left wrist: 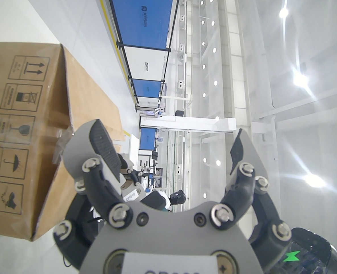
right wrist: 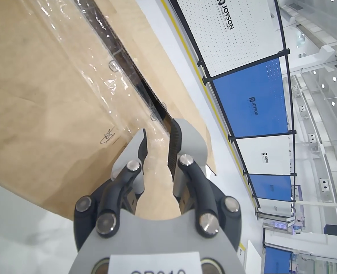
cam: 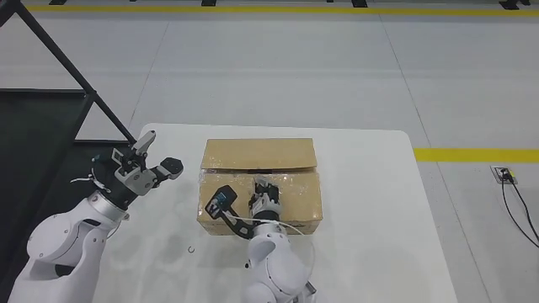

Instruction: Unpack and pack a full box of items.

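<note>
A cardboard box (cam: 295,206) is sitting near the middle of the white bench (cam: 370,219), closer to the far edge than to the robot's side. Its top flaps are lying nearly shut, and a dark seam is running between them under a strip of wrinkled clear tape (right wrist: 99,66). The far flap is showing a lighter tone than the near one in the top view.

The right end effector (cam: 268,192) is hovering just over the box top at the seam. In its wrist view, the right end effector (right wrist: 158,143) is holding its fingers (right wrist: 175,143) a narrow gap apart, with tape and cardboard showing through that gap – whether the pads are touching the tape I cannot tell. Nothing is visibly clamped between them.

The left end effector (cam: 162,153) is hanging over the bench beside the box's left end, apart from it. Its wrist view is showing the left end effector (left wrist: 168,135) spread wide and carrying nothing, with the box's end panel (left wrist: 19,143) – printed with handling symbols – standing near one finger (left wrist: 99,138).

A tiny object (cam: 192,249) is lying on the bench off the box's near-left corner, too small to identify.
</note>
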You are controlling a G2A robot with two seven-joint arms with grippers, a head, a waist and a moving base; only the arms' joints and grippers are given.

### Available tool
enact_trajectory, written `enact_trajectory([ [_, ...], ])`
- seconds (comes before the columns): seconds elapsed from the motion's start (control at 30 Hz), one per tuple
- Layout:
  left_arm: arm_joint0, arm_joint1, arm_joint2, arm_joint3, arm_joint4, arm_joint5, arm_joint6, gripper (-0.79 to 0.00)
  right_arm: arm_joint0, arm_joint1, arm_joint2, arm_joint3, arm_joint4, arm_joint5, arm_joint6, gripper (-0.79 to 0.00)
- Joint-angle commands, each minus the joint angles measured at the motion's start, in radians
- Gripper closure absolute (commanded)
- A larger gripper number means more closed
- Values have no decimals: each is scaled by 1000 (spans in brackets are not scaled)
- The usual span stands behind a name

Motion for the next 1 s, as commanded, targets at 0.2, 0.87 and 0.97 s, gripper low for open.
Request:
enact_trajectory([
  [0.2, -16, 0, 6, 20, -10, 1, -7, -785, -86, 22, 55, -123, 36, -129, -117, -225],
  [0.87, -35, 2, 9, 47, -15, -1, -18, -785, 64, 3, 43, 24, 144, -238, -67, -237],
  [0.97, -33, 2, 7, 45, -17, -1, -20, -785, 73, -1, 36, 36, 148, -212, -45, -225],
])
